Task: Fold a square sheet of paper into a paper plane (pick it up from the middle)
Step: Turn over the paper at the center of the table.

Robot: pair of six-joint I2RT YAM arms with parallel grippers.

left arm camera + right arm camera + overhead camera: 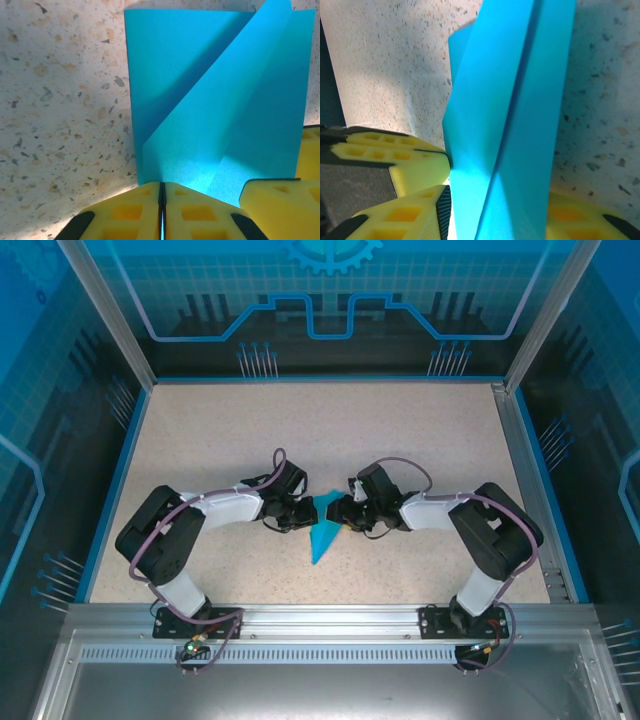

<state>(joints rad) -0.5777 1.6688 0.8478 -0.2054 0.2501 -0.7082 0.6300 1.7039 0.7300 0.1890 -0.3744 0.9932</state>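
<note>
We see one folded cyan-blue paper plane [324,533] near the middle of the speckled beige table [420,430], between two grippers: left gripper [298,515] clamped shut on it, right gripper [340,513] still closing on it.

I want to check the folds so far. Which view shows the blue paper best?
The left wrist view: the paper fills it, with a diagonal flap and layers plain. The right wrist view shows its folded faces between yellow pads; the top view shows it small between both grippers.

1 folded blue paper [322,536], 2 arms w/ 2 grippers [296,515] [345,514], prob. 1 speckled table [400,430].
</note>
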